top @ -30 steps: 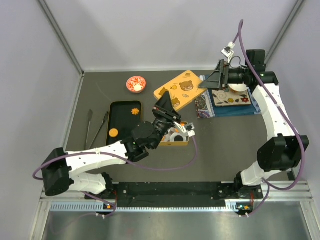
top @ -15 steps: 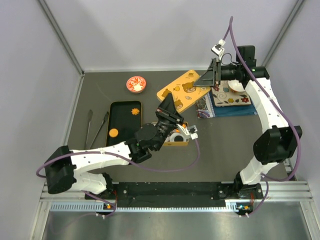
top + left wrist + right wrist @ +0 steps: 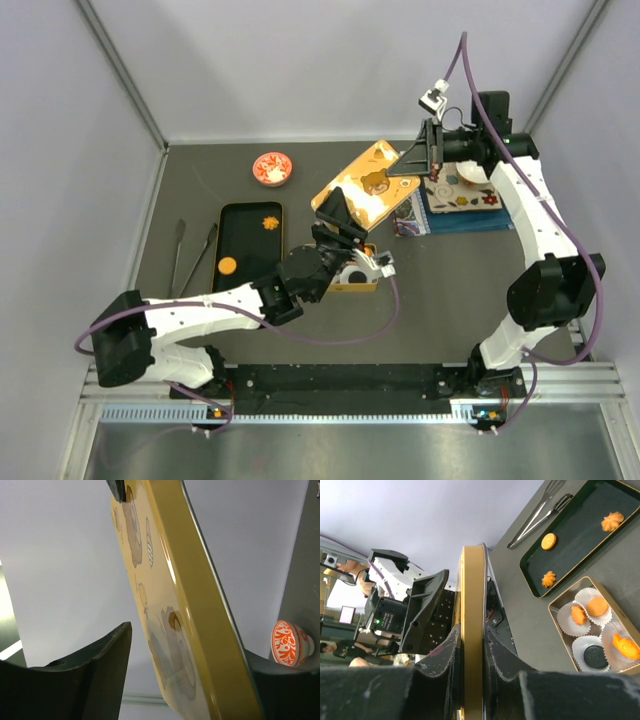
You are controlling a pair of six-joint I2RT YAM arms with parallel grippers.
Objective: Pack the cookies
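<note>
- Right arm stands tall at the far right of the dark grey surface [image 3: 450, 290], elbow high, forearm swung leftward over it.
- Its right hand [image 3: 471, 645] is clenched on the glossy yellow rectangular lid printed with brown bears [image 3: 365, 190], one finger pressed flat against each face at the rim.
- The lid hangs tilted in the air, raised off the surface.
- Left arm runs low and diagonal from its base toward the middle, wrist cocked upward at the lid's near end.
- Left hand [image 3: 335, 213] is released: the jaws stand apart with the lid's edge between them, and a clear gap shows between the lid and one finger [image 3: 100, 670].
- Three small flat orange cookies [image 3: 549, 541] lie in the black rectangular tray [image 3: 250, 250].
- More cookies sit in white paper cups [image 3: 577, 647] inside the gold box [image 3: 352, 288], just beside the tray and partly under the left wrist.
</note>
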